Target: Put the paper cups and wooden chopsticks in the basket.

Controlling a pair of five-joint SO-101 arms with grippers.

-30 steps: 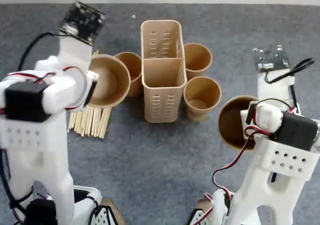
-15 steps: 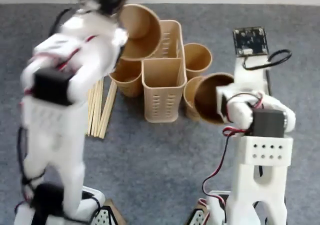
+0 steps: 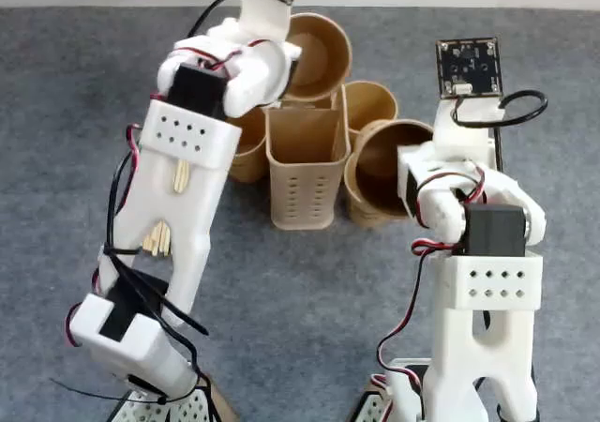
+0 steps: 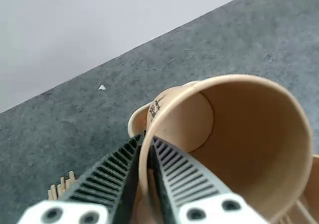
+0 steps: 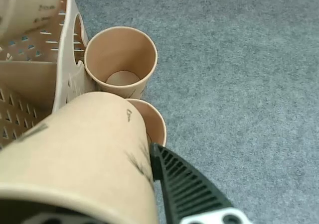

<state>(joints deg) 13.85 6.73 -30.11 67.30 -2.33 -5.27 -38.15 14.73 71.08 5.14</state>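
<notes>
The left pincer (image 4: 147, 152) pinches a paper cup (image 4: 249, 134) by its rim, the basket (image 3: 302, 197) just below, while the right pincer (image 5: 148, 157) pinches a second paper cup (image 5: 84, 144) beside the basket.

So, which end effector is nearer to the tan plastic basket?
Left. The left end effector hangs over the tan plastic basket, far end; right end effector sits beside it.

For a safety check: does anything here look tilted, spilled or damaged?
Nothing looks spilled or damaged. Both held cups are tilted: the left gripper holds the first cup by its rim above the basket, the right gripper the second cup beside it.
</notes>
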